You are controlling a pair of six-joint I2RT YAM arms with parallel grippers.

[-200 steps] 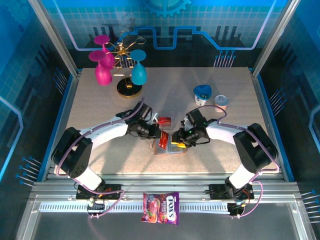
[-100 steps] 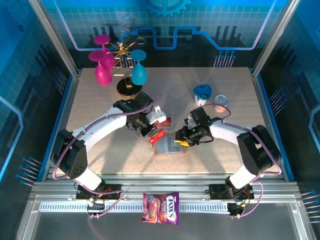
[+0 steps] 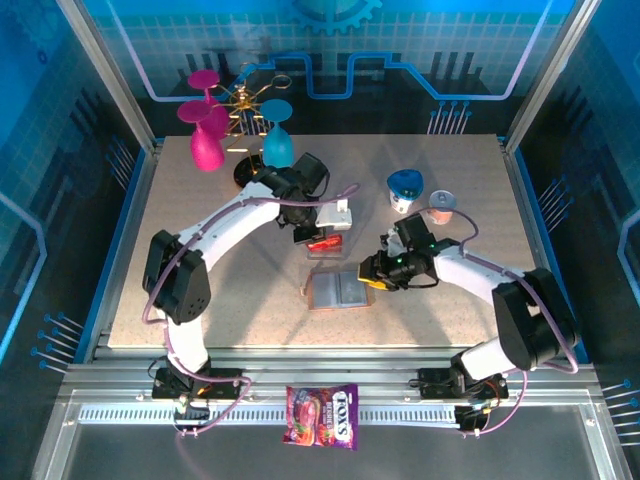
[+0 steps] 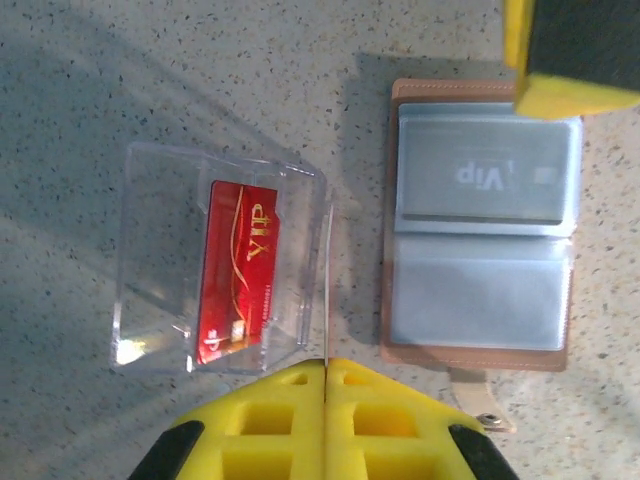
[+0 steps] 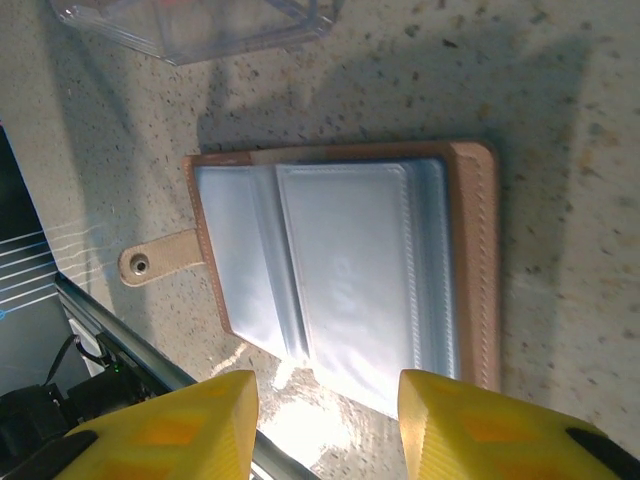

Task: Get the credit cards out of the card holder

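Left tool (image 4: 325,375) pinches a credit card (image 4: 325,290) edge-on over the clear tray (image 4: 150,200), likely to drop it; right tool (image 5: 328,385), jaws apart, lifted clear of the open card holder (image 4: 480,290)

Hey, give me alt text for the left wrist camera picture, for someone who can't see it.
The left gripper, shut, pinches what looks like a thin card seen edge-on. Past it on the table, a clear box holds a red VIP card, with the open brown card holder lying beside the box.
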